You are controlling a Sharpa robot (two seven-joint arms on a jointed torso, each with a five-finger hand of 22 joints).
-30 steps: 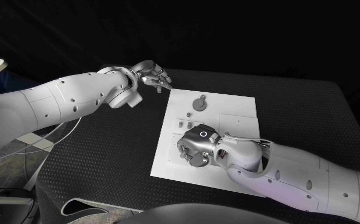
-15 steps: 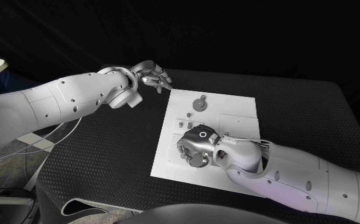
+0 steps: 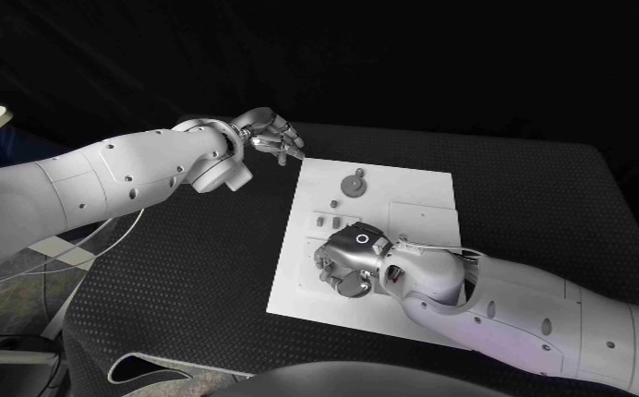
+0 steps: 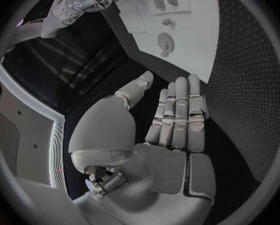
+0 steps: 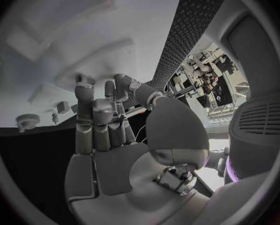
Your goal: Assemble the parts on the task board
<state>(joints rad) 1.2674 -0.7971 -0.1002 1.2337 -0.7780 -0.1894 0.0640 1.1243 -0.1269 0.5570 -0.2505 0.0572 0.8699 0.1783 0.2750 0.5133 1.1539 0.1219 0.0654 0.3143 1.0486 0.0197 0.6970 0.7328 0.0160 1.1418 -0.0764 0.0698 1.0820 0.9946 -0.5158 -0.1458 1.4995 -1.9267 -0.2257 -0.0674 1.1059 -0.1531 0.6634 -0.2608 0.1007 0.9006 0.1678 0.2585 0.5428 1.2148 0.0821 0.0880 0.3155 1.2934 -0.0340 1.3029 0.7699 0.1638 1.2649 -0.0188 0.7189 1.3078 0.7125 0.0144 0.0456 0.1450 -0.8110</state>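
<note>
Two silver, many-fingered hands on smooth white arms work over a black bench (image 3: pixel 174 258) with a fine dotted texture. Nearest, the right hand (image 3: pixel 349 258) lies low over the near half of the flat white rectangular task board (image 3: pixel 413 196), its fingers curled downward; whether they hold anything cannot be told. Just beyond it, small grey parts (image 3: pixel 326 222) stand on the board, and farther on lies a round, disc-shaped part (image 3: pixel 355 183) with a short tab. Farthest, the left hand (image 3: pixel 271 137) hovers off the board's far left corner, holding nothing, fingers straight and side by side, thumb apart.
</note>
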